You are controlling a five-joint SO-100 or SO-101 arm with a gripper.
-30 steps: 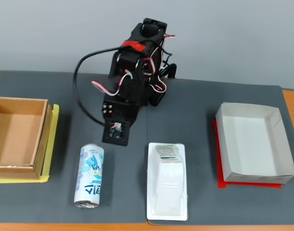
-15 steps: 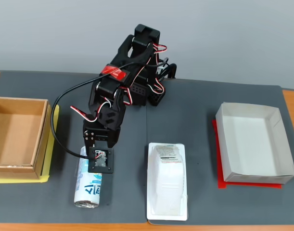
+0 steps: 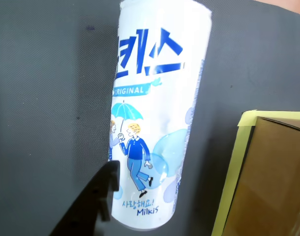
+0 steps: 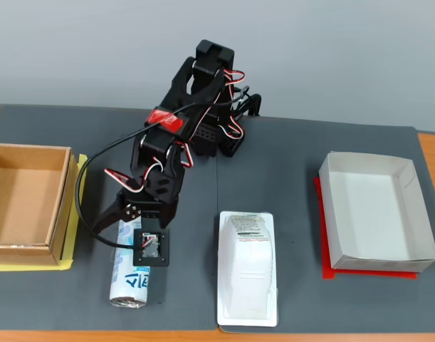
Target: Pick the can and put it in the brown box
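Item: Milkis can, white with blue print, lying on its side on the dark grey counter near the front edge, left of centre in the fixed view. Its long axis runs from front to back, the silver end toward the front edge.

Item: hand, set directly over the can's rear end; the black fingers are seen spread to either side of the body, so it is judged released, not yet grasping. In the wrist view one finger is beside the can.

Item: brown cardboard box, empty, at the left edge, close beside the can.

Also noted: white plastic tray package; white paper box.
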